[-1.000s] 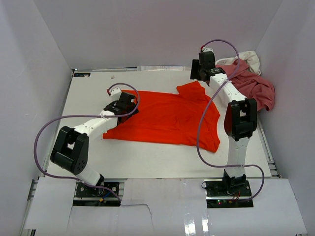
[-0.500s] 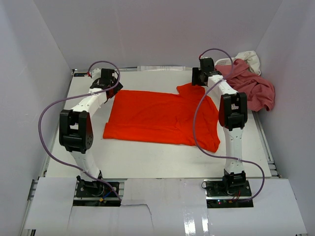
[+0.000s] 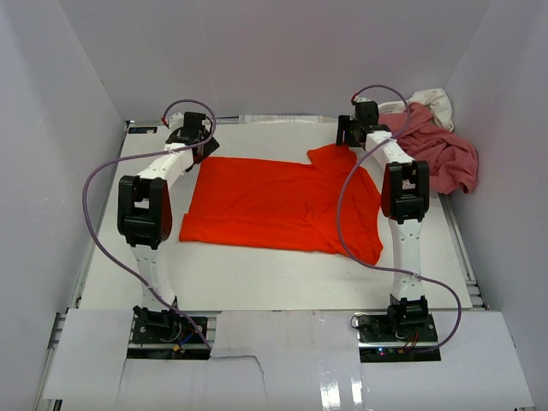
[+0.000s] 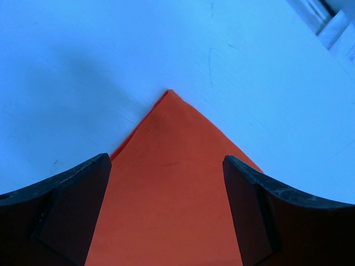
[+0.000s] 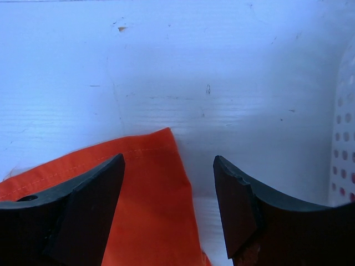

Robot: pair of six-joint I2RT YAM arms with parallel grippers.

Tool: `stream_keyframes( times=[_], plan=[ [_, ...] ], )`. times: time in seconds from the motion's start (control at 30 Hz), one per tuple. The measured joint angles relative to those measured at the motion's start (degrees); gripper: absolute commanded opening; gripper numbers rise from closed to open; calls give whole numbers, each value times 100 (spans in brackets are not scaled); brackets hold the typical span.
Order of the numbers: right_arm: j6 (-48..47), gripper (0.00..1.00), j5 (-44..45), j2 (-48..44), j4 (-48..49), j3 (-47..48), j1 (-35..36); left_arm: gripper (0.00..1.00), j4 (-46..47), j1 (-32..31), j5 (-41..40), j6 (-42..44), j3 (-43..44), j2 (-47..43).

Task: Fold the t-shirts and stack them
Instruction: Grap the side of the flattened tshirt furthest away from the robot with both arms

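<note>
Positioning L gripper [image 4: 165, 162], just swung over from mid-cloth, and R gripper [image 5: 169, 162], both w/ jaws spread, above far corners of orange t-shirt [image 3: 274, 201], readying fold pinch.

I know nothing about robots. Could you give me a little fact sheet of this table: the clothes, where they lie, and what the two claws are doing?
Table: white
Orange shirt: spread flat, mid-table
Pink shirt: crumpled heap, far right corner
White shirt: bunched behind the pink one
Left gripper: open, above the orange shirt's far left corner
Right gripper: open, above a far right corner of the orange shirt
Held: nothing
</note>
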Motion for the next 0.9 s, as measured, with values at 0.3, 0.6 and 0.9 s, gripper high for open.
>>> stream_keyframes(
  times=[0.3,0.6,0.9],
  plan=[
    [114,74,-205,264,260,57,-7,93,107,149,223,48,7,433],
    [208,59,-284,400,315,223,-7,93,323,267,264,142,50,442],
    [247,29,-389,452,372,260,-39,93,457,345,354,153,50,442]
  ],
)
